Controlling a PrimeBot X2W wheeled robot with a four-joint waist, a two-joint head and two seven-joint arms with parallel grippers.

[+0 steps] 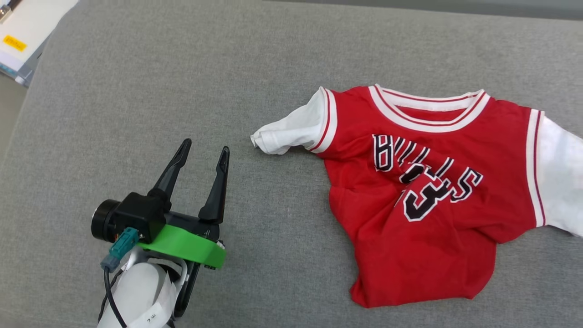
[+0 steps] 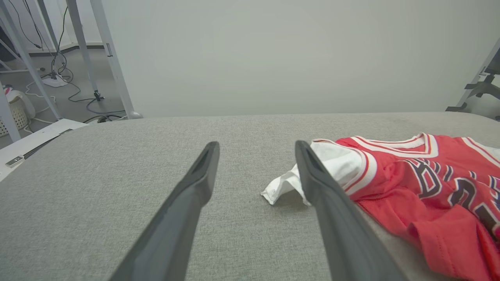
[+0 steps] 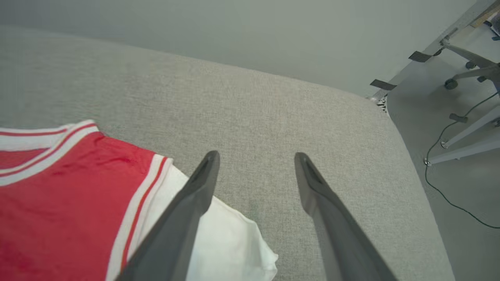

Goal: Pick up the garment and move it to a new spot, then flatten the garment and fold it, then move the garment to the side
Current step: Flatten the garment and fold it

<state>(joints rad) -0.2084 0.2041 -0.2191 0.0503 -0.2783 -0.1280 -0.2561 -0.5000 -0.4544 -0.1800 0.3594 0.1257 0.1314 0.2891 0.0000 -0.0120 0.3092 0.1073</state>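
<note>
While one red Bulls jersey (image 1: pixel 432 191) lies rumpled, print up, on the grey upholstered surface (image 1: pixel 136 91), my left gripper (image 1: pixel 205 148) hovers beside one white sleeve (image 1: pixel 291 130), its two fingers spread and empty. My right gripper (image 3: pixel 256 157) is likewise spread near the second white sleeve (image 3: pixel 230 242).

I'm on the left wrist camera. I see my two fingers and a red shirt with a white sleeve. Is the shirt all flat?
Observer: Not yet. In the head view the garment is rumpled: its lower part bunches up, and creases run through the print on the front.
Operator: Has it got another sleeve?
Observer: Yes. A second white sleeve lies on the robot's right side and runs off the edge of the head view.
Operator: Where's my other hand?
Observer: In the right wrist view the right gripper is open and holds nothing. It is beside that second sleeve, over the grey fabric surface.
</note>
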